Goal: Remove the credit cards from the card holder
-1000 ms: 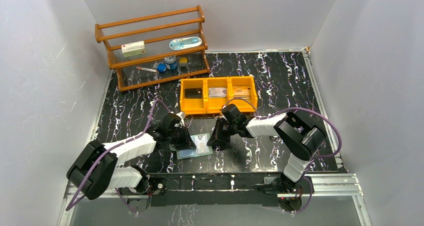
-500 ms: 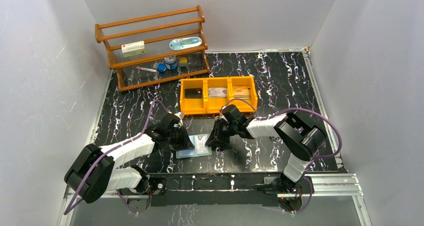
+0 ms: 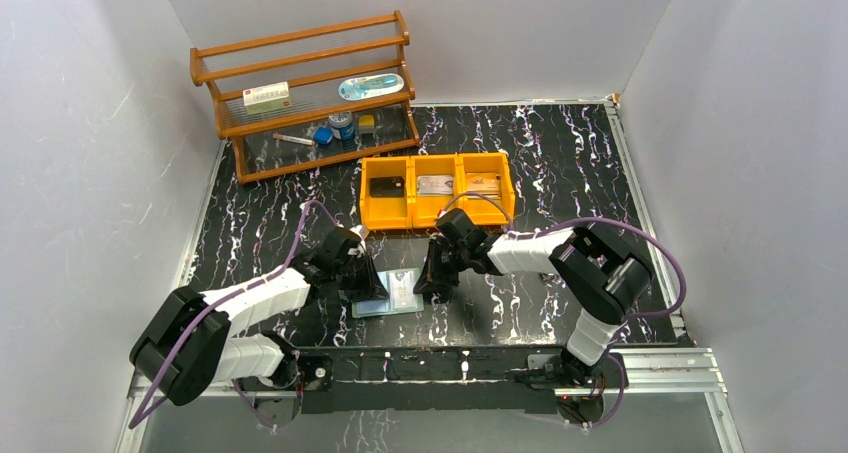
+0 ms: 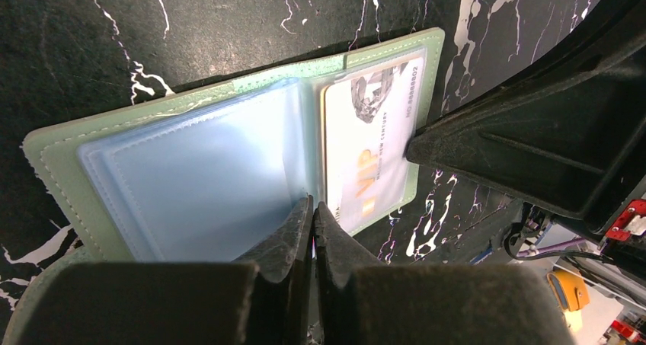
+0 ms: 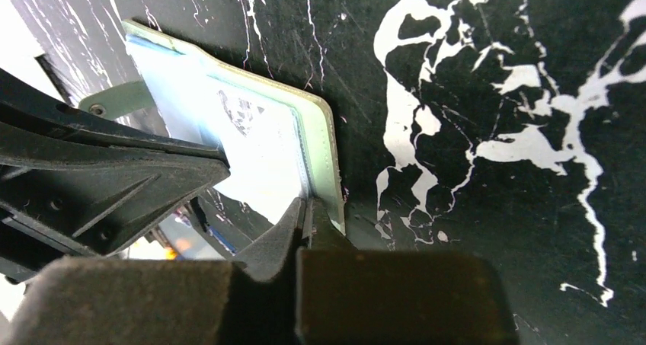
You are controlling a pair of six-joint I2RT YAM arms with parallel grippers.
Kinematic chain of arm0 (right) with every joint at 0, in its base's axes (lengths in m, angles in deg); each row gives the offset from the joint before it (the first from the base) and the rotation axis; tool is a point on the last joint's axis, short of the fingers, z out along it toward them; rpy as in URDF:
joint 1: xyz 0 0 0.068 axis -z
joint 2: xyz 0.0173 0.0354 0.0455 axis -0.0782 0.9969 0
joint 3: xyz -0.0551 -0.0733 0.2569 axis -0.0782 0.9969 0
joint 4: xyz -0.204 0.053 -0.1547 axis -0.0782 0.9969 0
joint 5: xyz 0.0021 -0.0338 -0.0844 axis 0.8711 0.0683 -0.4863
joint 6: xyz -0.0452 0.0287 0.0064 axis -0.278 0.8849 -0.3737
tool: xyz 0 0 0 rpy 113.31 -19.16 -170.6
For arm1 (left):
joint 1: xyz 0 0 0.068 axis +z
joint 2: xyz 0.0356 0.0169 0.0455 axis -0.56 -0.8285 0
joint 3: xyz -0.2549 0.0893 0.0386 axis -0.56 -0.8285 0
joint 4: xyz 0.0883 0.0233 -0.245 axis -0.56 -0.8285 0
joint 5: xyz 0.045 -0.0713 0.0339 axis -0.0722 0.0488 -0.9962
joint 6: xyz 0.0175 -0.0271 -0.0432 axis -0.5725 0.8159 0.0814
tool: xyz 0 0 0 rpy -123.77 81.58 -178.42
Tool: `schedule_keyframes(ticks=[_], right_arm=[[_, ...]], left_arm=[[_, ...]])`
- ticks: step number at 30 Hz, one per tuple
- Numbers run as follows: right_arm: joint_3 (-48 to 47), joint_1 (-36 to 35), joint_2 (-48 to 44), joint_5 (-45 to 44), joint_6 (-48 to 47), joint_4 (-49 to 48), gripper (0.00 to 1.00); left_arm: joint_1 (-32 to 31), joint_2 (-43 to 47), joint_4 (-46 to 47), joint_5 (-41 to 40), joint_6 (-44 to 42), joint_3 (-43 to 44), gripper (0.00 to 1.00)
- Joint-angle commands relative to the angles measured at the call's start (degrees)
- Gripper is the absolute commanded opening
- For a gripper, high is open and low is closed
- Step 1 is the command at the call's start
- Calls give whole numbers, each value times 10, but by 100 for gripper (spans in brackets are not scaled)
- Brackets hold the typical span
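Both arms reach low from their bases and meet on the near side of the bin (image 3: 437, 216), wrists bent down over the holder (image 3: 398, 299). The left gripper (image 4: 312, 208) is clenched, its fingers pressed together with the tips at the middle of the holder, where its two clear sleeves meet. Whether a sleeve is nipped between them I cannot tell. The right gripper (image 5: 305, 212) is clenched too, its tips at the holder's edge beside a corner. What they pinch, if anything, does not show.

The holder lies open and flat on the near side of the bin and apart from it, pale green cover down and bluish clear sleeves up. A white VIP card (image 4: 366, 154) sits in the sleeve on the right gripper's side. In the left wrist view that gripper's dark finger touches the card's outer edge.

The bin is orange, with three compartments in a row. The left one holds a dark flat piece (image 3: 387, 186), the middle one a silver card (image 3: 435, 184), and the right one a tan card (image 3: 483, 184).

Behind the bin and to its left stands a wooden rack (image 3: 300, 48). It holds a white box (image 3: 266, 96) and a pale oval case (image 3: 371, 86) on one shelf, with small jars (image 3: 341, 125) below.

The table (image 3: 560, 163) is black with white veins. Pale grey walls (image 3: 90, 123) close in three sides.
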Motion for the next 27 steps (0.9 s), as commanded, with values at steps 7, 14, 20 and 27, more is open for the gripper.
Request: schedule_keyframes(ticks=[7, 14, 20, 27], right_arm=[[-12, -8, -4, -55, -24, 58, 0], [-11, -6, 12, -57, -16, 71, 0], [-9, -6, 39, -28, -9, 49, 0], [-8, -5, 47, -10, -4, 36, 0]], left_arm=[[-2, 0, 9, -1, 2, 19, 31], [-2, -33, 50, 8, 12, 5, 40], [-1, -57, 137, 31, 39, -41, 39], [-2, -69, 179, 43, 56, -67, 28]])
